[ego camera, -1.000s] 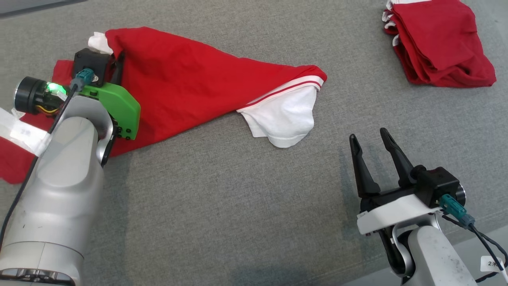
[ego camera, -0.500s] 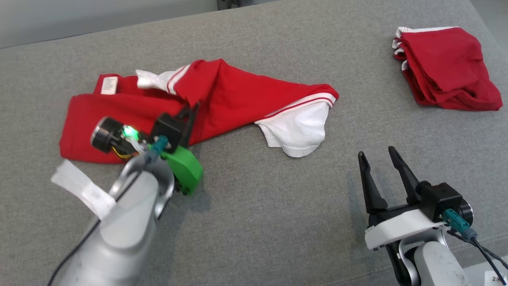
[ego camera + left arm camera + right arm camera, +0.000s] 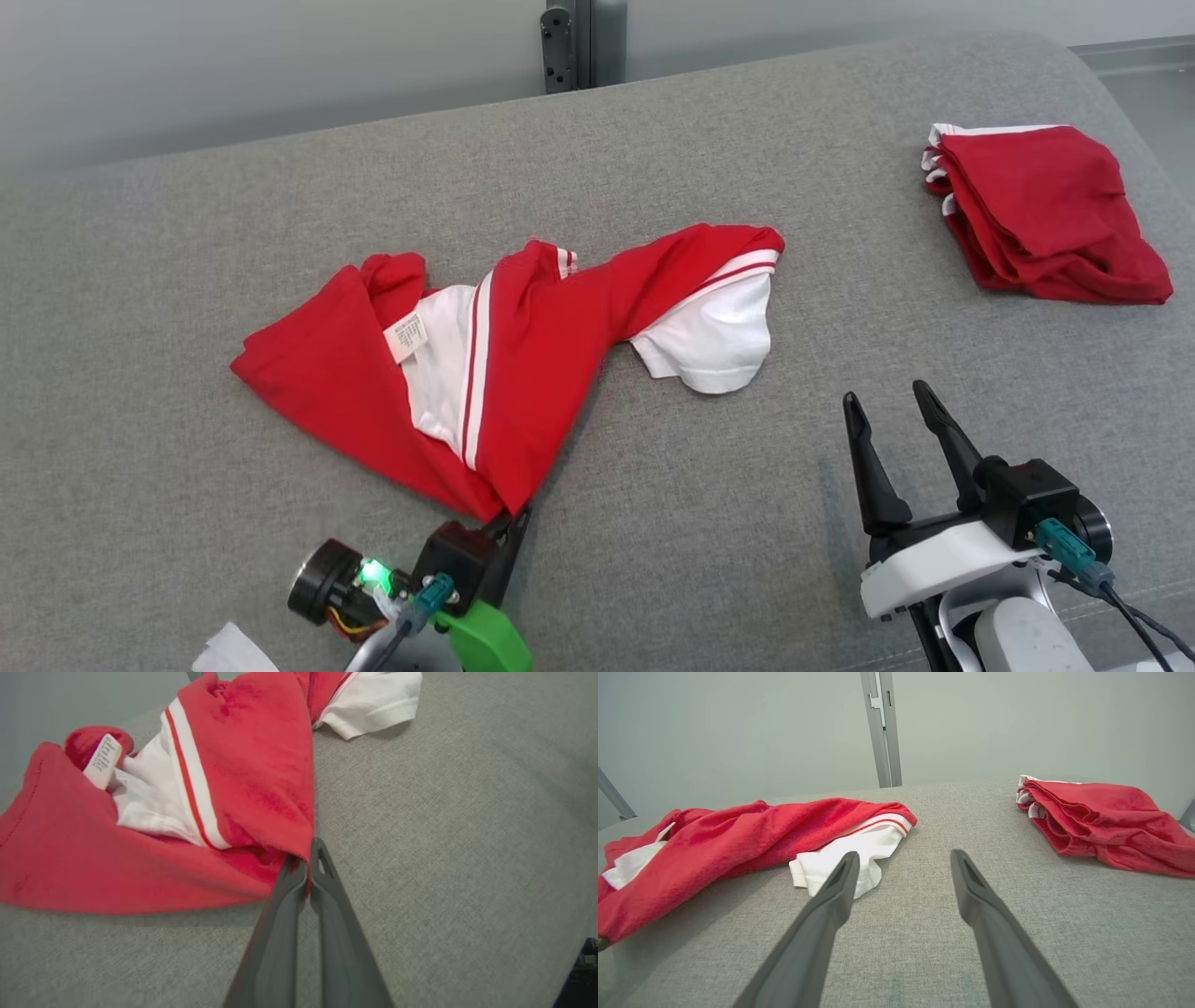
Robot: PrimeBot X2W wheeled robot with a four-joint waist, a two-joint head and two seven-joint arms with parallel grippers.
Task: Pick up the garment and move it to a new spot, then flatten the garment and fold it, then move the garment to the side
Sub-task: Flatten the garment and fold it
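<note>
The garment is a red shirt with white sleeves and white stripes, lying crumpled across the middle of the grey surface; a white label shows on it. My left gripper sits at the bottom of the head view, shut on the garment's near red edge. In the left wrist view the fingers are pressed together with red cloth pinched at their tips. My right gripper stands open at the lower right, empty, a short way right of the white sleeve. That sleeve lies just ahead of its left finger.
A second red garment, folded into a pile, lies at the far right of the grey surface; it also appears as a red pile at the right. A metal post stands behind the surface's back edge. Bare cloth surface lies between the grippers.
The left gripper has pulled the garment's edge toward me and rightward, dragging the garment into a new heap. The head camera has tilted up. The right gripper has stayed open in place.
</note>
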